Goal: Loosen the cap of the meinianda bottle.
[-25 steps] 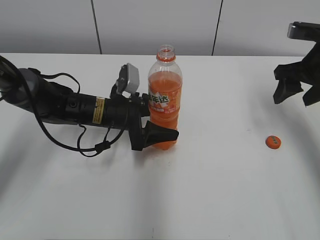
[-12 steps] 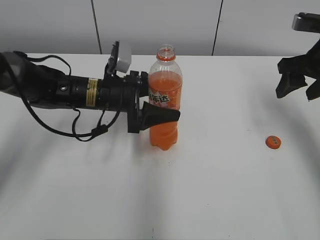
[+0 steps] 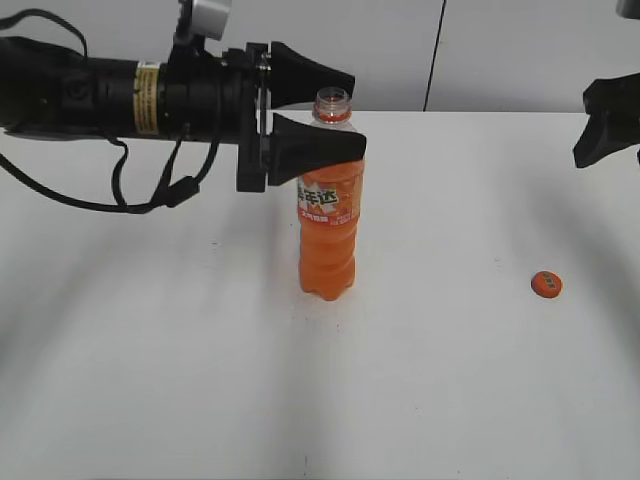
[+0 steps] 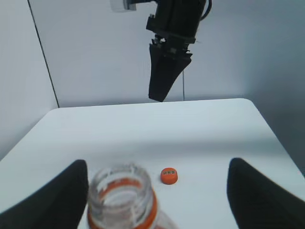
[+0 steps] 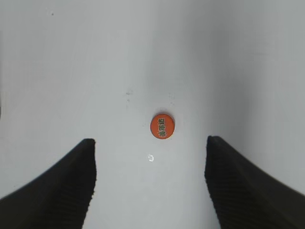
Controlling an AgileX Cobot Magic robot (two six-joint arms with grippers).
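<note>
The meinianda bottle [image 3: 328,230] stands upright mid-table, mostly full of orange soda, and its mouth [image 4: 121,191] is bare. The small orange cap [image 3: 546,284] lies flat on the table to the right, apart from the bottle. My left gripper [image 3: 356,112] is open at neck height. One finger passes in front of the bottle's shoulder and the other behind the neck. In the left wrist view the mouth sits close to the left finger [image 4: 52,200]. My right gripper [image 5: 150,140] hangs open above the cap [image 5: 162,126], holding nothing.
The white table [image 3: 430,400] ends at a grey panelled wall behind. The right arm [image 4: 167,71] hangs over the far right side, only partly in the exterior view [image 3: 605,130]. The left arm and its cables [image 3: 130,95] stretch over the table's left.
My left gripper has risen from the bottle's lower body to neck height, leaving the bottle standing. The right gripper has drifted up and right. Bottle and cap have stayed put.
</note>
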